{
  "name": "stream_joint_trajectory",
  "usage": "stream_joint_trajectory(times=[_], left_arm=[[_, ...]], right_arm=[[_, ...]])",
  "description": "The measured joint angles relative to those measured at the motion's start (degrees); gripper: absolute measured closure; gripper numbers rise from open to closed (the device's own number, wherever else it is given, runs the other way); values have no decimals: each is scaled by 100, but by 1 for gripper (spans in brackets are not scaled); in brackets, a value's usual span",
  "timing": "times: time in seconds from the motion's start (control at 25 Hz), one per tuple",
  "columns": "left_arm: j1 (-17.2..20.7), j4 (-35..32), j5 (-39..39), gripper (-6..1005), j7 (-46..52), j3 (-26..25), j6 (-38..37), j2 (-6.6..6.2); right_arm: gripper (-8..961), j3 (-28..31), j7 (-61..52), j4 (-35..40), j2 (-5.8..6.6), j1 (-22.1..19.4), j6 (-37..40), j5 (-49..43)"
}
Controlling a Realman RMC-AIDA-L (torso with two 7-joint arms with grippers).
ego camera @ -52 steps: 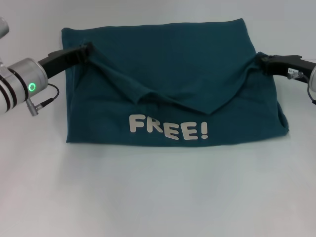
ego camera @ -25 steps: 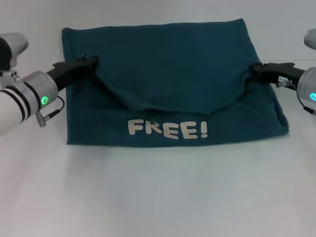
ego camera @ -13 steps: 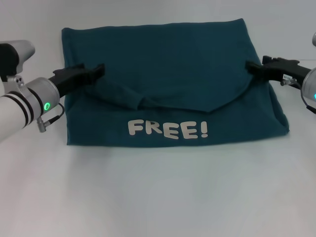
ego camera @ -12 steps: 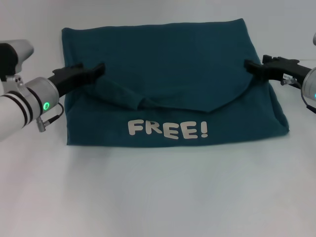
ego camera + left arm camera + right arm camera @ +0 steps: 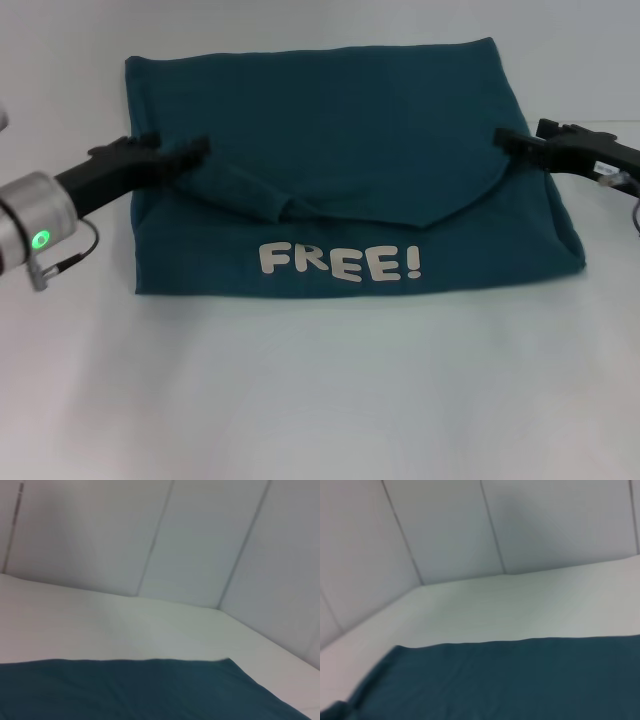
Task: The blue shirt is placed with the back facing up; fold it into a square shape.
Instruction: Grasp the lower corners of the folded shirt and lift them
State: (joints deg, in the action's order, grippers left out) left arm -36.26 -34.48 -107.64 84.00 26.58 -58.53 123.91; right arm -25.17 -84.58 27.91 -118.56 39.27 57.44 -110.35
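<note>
The blue shirt (image 5: pixel 340 130) lies on the white table as a wide folded block. Its off-white "FREE!" lettering (image 5: pixel 340 262) faces up along the near edge, and a folded-over flap lies above it. My left gripper (image 5: pixel 180 148) hovers open at the shirt's left edge, with no cloth in it. My right gripper (image 5: pixel 520 135) is open at the shirt's right edge, also holding nothing. Both wrist views show only a strip of the blue shirt (image 5: pixel 125 690) (image 5: pixel 520 680); no fingers appear there.
The white table (image 5: pixel 320 400) runs bare in front of the shirt and on both sides. White wall panels (image 5: pixel 160 535) rise behind the table's far edge.
Both grippers had pinched the shirt's side edges and held the flap up. They have let go, the flap has settled flat, and both arms have drawn slightly outward.
</note>
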Motion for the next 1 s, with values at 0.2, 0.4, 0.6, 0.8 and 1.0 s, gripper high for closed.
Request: stream_joint_trajectory(times=[0.2,0.4,0.6,0.8,1.0], left_arm=[[477,-393,4,149,103,202,-458,10],[893,-712,-31,149,-79,216,-767,12],[1241,-817,-32,149,-669,180,-865,20],[1386,-657,-49,149,-1361,174,-822,53],[1399,-477,-63,150,-1613,187,-624,54]], right_arm=[[124,-3,-615,399,3,-383,899,-20],[122,-1,-1100,593,30,-724,1388,-6],[123,69,-1145,607,37,-911,1472,8],[126,144,-1172,567,19,-973,1719,21],[127,296,-1209,561,-1,-1019,1991,156]])
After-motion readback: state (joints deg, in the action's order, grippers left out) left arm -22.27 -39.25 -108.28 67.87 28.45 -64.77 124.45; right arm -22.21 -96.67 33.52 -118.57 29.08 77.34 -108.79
